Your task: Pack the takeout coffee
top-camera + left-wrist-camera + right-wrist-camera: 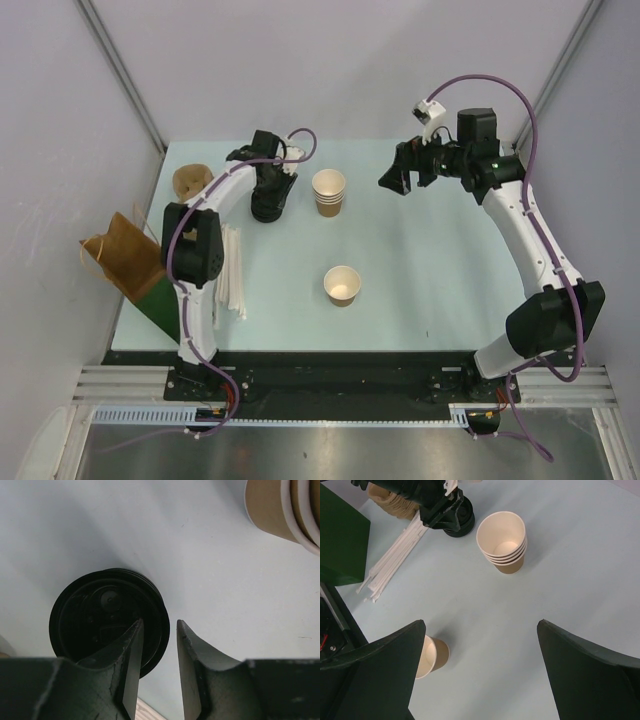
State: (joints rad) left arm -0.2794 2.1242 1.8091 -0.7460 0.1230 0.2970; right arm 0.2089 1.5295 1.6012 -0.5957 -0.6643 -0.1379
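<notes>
Glossy black plastic lids (pixel 100 615), matt tan kraft-paper cup (pixel 342 285), matt nested paper cups (pixel 328 192), smooth matt table (pixel 430 260), creased brown paper bag (pixel 125 255)

Clear passage: bare table (pixel 440 270) across the right half, under the right gripper (pixel 400 178) (jaws wide apart, held above the surface). Also a lane between the stack of nested cups (pixel 328 191) and the single open cup (pixel 342 285).
Obstructions, left side: black lids (pixel 268 208) near the stack, left gripper (pixel 160 642) directly over them; straws (pixel 233 270); bag (pixel 125 255) at the table's edge.
</notes>
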